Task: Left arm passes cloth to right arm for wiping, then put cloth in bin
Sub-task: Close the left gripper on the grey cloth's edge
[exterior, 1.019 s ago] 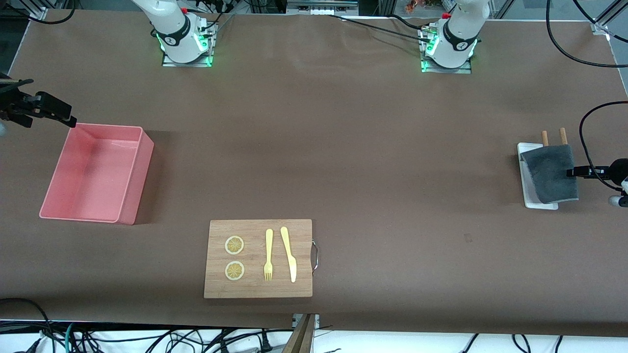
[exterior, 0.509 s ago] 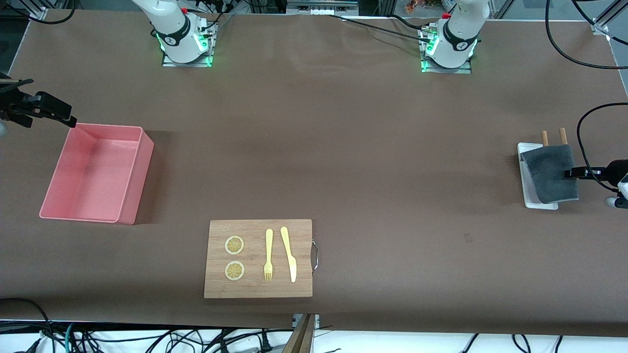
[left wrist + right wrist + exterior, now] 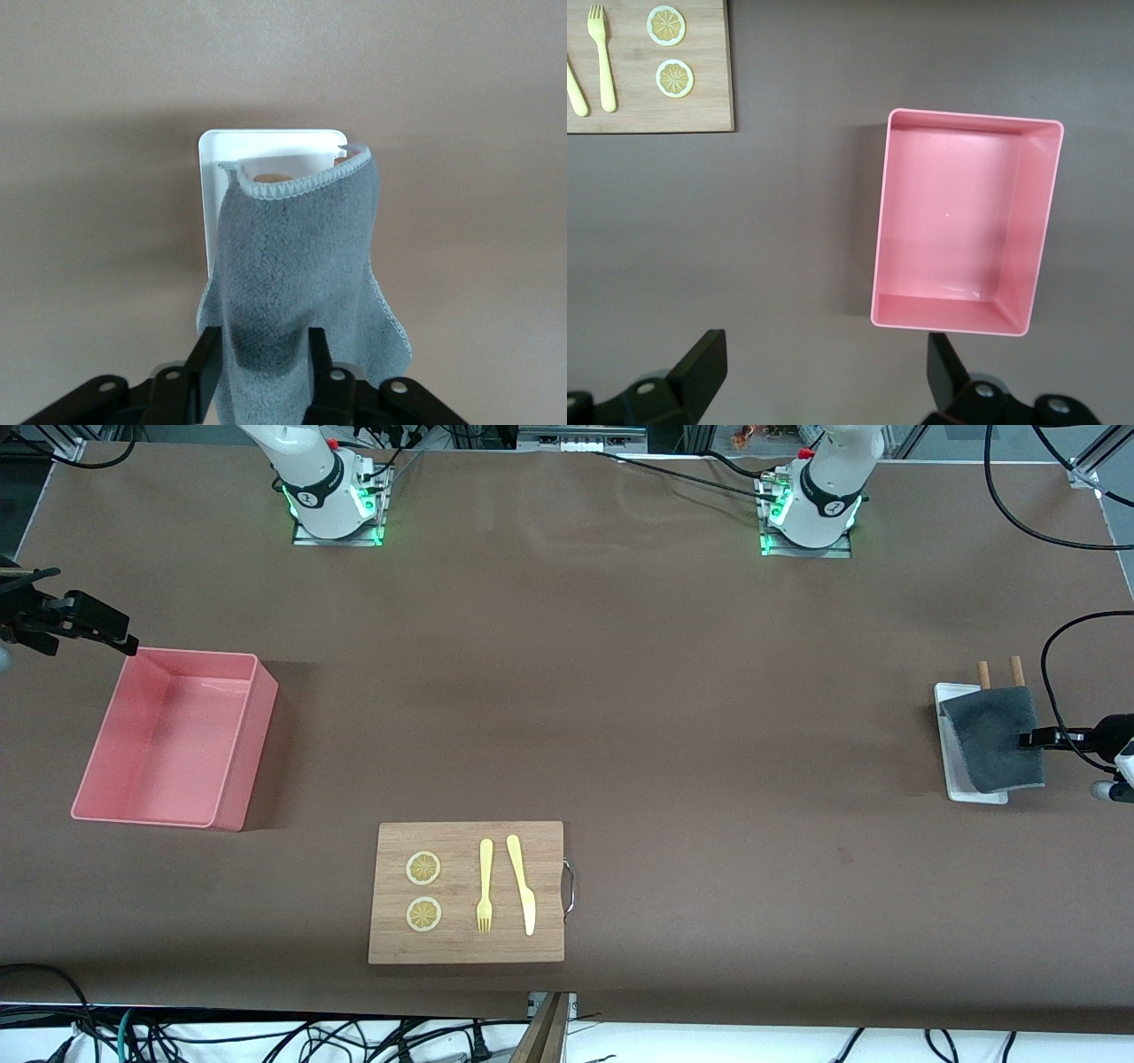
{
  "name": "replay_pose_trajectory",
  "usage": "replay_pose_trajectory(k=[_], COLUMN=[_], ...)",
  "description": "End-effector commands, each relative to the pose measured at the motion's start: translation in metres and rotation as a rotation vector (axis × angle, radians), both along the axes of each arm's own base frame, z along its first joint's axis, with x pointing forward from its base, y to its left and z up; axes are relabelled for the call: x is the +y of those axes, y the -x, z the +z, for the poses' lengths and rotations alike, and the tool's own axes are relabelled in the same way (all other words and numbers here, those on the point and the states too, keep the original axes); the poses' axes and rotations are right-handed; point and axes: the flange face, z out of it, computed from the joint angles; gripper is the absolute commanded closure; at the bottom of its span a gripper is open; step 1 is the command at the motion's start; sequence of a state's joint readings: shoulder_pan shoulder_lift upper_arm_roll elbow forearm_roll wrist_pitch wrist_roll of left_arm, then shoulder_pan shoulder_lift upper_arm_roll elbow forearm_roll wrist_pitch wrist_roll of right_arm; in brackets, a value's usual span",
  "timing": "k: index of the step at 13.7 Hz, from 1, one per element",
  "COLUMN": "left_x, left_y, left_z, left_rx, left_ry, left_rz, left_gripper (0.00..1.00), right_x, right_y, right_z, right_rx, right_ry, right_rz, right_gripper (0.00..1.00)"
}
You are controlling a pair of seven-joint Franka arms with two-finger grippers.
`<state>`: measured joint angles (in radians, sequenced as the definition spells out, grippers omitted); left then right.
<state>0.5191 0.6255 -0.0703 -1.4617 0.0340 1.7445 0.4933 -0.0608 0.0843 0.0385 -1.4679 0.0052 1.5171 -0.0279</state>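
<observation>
Front view: brown surface. Pink bin (image 3: 173, 737) sits toward the right arm's end, w/ nothing visible in it. Right tool (image 3: 84, 622) hangs in the air just off the bin's corner nearest the robot bases, at the edge of the view; arm waits. Cloth (image 3: 994, 737) lies draped over a small white tray (image 3: 946, 735) at the left arm's end, two wooden handles (image 3: 999, 671) poking out from under it on the side toward the bases. Left tool (image 3: 1038, 738) is at the cloth's outer edge, low to the surface. Wooden cutting board (image 3: 467, 892) lies nearer the camera, mid-surface, w/ two lemon slices (image 3: 423, 890), a yellow fork (image 3: 485, 884) and knife (image 3: 522, 882) on it.

Left wrist view: left tool (image 3: 259, 359) about half closed, fingers (image 3: 205, 361) either side of a raised fold of grey cloth (image 3: 297, 274); they haven't closed on the fabric, so it doesn't have hold of the cloth yet. White tray (image 3: 223, 164) shows under it.

Right wrist view: right tool (image 3: 824, 363) wide open, nothing between the fingers (image 3: 702, 365). Bin (image 3: 966, 232) below, cutting board (image 3: 651, 66) in the corner.
</observation>
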Motion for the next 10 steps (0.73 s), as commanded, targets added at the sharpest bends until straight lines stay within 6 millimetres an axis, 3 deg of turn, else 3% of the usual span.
replay_pose_trajectory(k=[1, 10], left_x=[0.0012, 0.0024], left_y=[-0.0041, -0.0044], left_z=[0.0035, 0.0058], left_rx=[-0.014, -0.019], left_ry=[0.027, 0.026], left_rz=[-0.002, 0.000], left_gripper=[0.59, 0.66], right_x=[0.0031, 0.0067], right_y=[-0.0033, -0.0034], right_z=[0.0026, 0.0025], right_rx=[0.000, 0.000], right_ry=[-0.010, -0.010], right_rz=[-0.013, -0.019], right_gripper=[0.00, 0.00])
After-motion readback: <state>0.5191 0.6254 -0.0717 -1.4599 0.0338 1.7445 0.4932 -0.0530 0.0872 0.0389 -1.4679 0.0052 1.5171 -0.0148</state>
